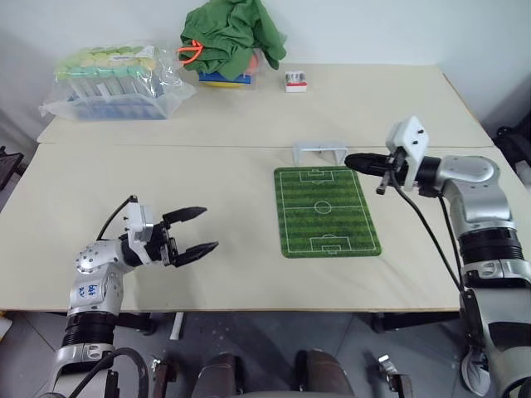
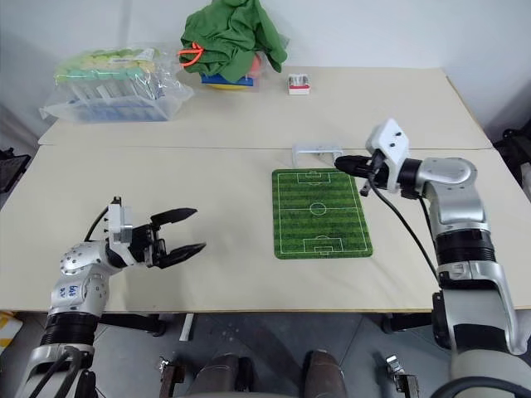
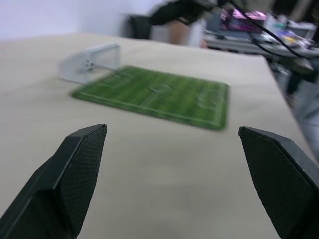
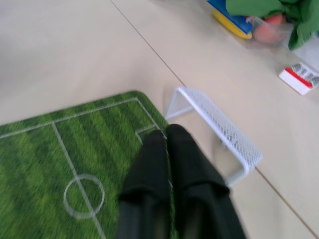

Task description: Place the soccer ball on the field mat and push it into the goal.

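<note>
The green striped field mat [image 1: 326, 211] lies flat on the table, right of centre. The pale goal [image 1: 319, 152] stands just beyond its far edge. My right gripper [image 1: 350, 161] hovers over the mat's far right corner beside the goal, pointing left. In the right wrist view its fingers [image 4: 149, 164] lie pressed together, shut, with nothing visible between them. My left gripper [image 1: 199, 230] stands open over bare table well left of the mat, holding nothing. A small dark speck [image 3: 88, 64] shows inside the goal in the left wrist view. I cannot tell whether it is the soccer ball.
At the table's far side stand a clear plastic bag of tubes [image 1: 116, 83], a heap of green cloth [image 1: 232, 37] over coloured items, and a small red-and-white box [image 1: 296, 80]. A seam [image 1: 166, 146] runs across the table behind the goal.
</note>
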You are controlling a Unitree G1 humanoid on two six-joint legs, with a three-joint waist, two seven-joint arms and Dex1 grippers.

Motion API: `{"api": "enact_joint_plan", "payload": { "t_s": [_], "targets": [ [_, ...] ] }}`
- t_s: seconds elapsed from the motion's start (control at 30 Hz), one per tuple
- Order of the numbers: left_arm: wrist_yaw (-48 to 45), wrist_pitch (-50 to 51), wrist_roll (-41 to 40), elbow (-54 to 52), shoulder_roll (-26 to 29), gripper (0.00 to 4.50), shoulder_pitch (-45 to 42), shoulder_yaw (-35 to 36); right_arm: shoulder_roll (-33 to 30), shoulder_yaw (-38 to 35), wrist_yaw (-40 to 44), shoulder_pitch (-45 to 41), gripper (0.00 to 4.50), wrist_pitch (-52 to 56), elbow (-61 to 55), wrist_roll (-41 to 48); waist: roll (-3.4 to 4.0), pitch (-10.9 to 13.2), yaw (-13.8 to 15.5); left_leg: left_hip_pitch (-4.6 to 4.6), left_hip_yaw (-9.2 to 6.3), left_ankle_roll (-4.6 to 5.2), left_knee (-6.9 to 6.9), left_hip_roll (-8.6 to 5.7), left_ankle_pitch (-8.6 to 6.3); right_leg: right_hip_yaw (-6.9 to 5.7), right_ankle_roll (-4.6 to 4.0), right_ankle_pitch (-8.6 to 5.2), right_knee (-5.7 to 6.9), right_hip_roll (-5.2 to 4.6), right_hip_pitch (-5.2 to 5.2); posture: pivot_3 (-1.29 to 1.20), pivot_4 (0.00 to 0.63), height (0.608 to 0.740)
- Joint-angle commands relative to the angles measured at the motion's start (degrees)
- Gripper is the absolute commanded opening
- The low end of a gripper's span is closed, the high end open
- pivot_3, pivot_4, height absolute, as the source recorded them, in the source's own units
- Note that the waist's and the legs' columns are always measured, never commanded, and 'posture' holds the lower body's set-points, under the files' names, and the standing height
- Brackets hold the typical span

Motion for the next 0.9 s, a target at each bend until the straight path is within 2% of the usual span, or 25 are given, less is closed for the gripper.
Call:
{"api": "enact_joint_plan", "payload": {
  "t_s": [0.03, 0.17, 0.33, 0.6, 0.9],
  "targets": [
    [2.22, 0.50, -2.15, -1.78, 0.21, 4.50, 0.63, 2.80, -4.63, -4.07, 4.84, 5.18, 1.51, -0.33, -0.46, 2.94, -0.01, 0.00, 0.02, -0.01, -0.01, 0.00, -0.02, -0.03, 0.00, -0.01, 0.00, 0.00, -0.02, -0.01, 0.00, 0.00, 0.150, 0.740],
    [4.01, 2.63, -2.35, -2.75, 2.05, 4.50, 2.11, 4.83, -8.53, -6.62, 11.27, 11.11, 2.82, -1.44, 1.40, 5.26, -0.01, 0.01, -0.13, 0.00, 0.07, 0.00, -0.02, -0.03, 0.00, 0.01, 0.00, 0.00, -0.04, -0.01, -0.01, 0.00, 0.150, 0.740],
    [3.61, 2.65, -2.10, -3.27, 5.40, 4.50, 5.30, 7.32, -12.12, -9.38, 13.75, 13.79, 4.39, -4.96, 9.40, 5.02, -0.01, 0.01, -0.36, 0.09, 0.22, 0.00, 0.00, 0.04, 0.00, 0.10, 0.00, 0.00, -0.04, 0.01, 0.00, 0.00, 0.150, 0.740],
    [1.36, 5.03, -3.10, -1.66, 9.86, 4.50, 8.70, 10.07, -14.23, -12.29, 15.87, 14.44, 4.45, -11.04, 19.54, 4.84, 0.01, 0.03, -0.12, 0.10, 0.22, 0.00, 0.01, 0.06, 0.00, 0.12, 0.00, 0.00, -0.05, 0.00, 0.01, 0.00, 0.150, 0.740],
    [2.08, 6.35, -3.76, -3.50, 9.48, 4.50, 10.02, 10.71, -13.82, -13.75, 15.08, 18.15, 4.45, -11.04, 18.44, 5.66, 0.01, 0.03, -0.14, 0.10, 0.24, 0.00, 0.02, 0.28, 0.00, 0.13, 0.00, 0.00, -0.04, 0.02, 0.02, 0.00, 0.150, 0.740]
  ]
}}
